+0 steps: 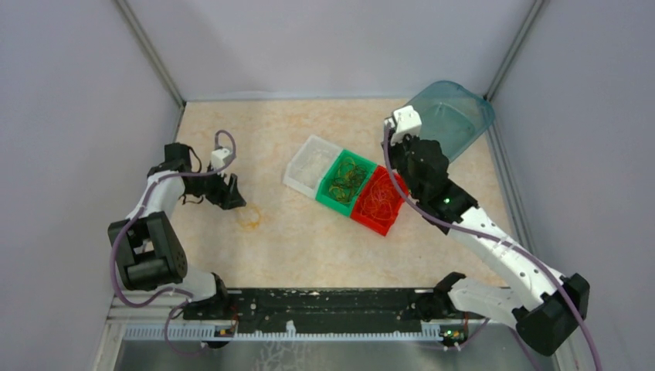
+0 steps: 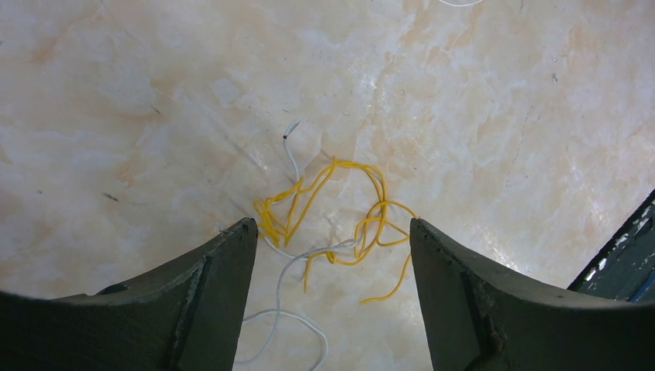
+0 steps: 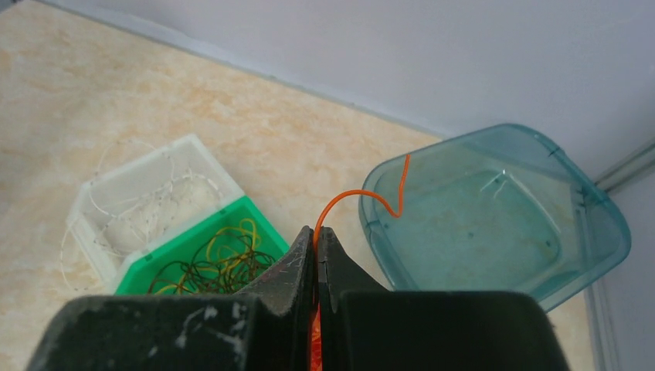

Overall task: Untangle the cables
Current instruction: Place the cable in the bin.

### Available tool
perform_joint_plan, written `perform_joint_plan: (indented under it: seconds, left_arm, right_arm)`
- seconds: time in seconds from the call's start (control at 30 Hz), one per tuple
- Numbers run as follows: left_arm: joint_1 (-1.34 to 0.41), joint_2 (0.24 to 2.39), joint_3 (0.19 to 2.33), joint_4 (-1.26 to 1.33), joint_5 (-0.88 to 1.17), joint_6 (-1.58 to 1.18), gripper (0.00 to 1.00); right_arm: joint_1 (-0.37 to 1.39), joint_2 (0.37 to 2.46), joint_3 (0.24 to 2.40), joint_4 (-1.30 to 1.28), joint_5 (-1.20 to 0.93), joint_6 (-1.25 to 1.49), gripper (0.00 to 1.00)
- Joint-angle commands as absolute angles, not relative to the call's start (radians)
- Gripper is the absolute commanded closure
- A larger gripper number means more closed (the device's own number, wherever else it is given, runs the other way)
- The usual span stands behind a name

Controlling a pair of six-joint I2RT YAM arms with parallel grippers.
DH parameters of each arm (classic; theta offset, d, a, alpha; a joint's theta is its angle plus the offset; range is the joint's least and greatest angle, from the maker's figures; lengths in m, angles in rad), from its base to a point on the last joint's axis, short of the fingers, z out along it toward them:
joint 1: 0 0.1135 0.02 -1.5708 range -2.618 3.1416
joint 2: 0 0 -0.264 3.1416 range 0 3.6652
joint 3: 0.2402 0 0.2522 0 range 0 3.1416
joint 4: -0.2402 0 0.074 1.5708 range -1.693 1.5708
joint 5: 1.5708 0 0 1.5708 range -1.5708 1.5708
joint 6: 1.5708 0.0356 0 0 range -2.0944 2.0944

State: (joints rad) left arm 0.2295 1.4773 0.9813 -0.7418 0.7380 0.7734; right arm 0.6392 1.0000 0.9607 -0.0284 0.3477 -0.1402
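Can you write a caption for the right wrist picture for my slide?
Right gripper shut on an orange cable, with the white bin, green bin and teal tub beyond.

Light: bright, even and diffuse, from overhead.
Shadows: faint and soft-edged in all 3 views.
Glare: pale sheen on the tabletop [image 2: 494, 100], left wrist view.
Focus: left gripper [image 2: 332, 232] and right gripper [image 3: 316, 232] slightly soft near the lens; background sharp in left wrist view, soft in right wrist view.
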Motion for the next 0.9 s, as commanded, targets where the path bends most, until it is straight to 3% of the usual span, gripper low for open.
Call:
perform_joint_plan:
  seconds: [0.0,0.33,0.73,0.87]
  left_arm:
    - [0.223,1.467,1.000,-0.759,0.771,0.778,0.22]
    - [0.222,1.464,1.005,-0.772,0.774,0.793,0.21]
    - [0.220,1.474,1.012,-0.845,0.770,0.826,0.09]
    - [0.221,1.482,1.006,-0.816,0.740,0.810,0.10]
  right_arm:
    - [0.617,1.057,0.925,0.024,0.384,-0.063,1.00]
    - [0.551,1.158,0.842,-0.052,0.317,0.125,1.00]
    - [0.535,1.295,0.774,-0.056,0.236,0.239,1.00]
    - [0.534,1.328,0.744,-0.045,0.229,0.280,1.00]
